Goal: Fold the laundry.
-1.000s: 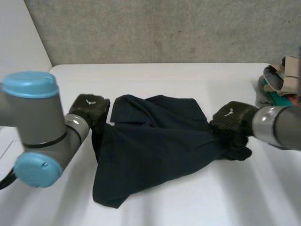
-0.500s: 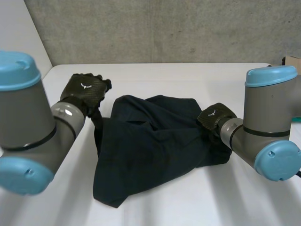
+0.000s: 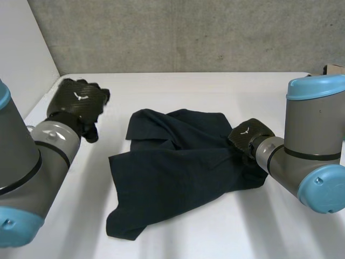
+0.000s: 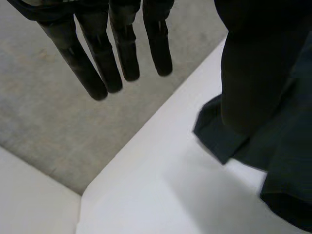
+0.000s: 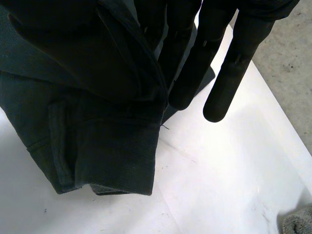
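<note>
Centrally, a dark garment (image 3: 172, 172) lies crumpled on the white surface (image 3: 215, 91). Left robot hand (image 3: 76, 101): fingers (image 4: 124, 58) straight, empty, apart from the garment. Right robot hand (image 3: 249, 136): straight fingers (image 5: 187, 73) pinching the garment's right edge against a thumb largely hidden by fabric.

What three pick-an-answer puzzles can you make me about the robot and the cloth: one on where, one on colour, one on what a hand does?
1. Where is the right hand? A on the wall; B at an edge of the cloth; C inside a box.
2. What colour is the cloth? A red; B yellow; C dark navy.
3. The left hand's fingers are: A straight, holding nothing; B curled round the cloth; C pressing the cloth flat.
Answers: B, the head view shows it there; C, it looks dark navy; A, they hang straight, clear of the cloth.
</note>
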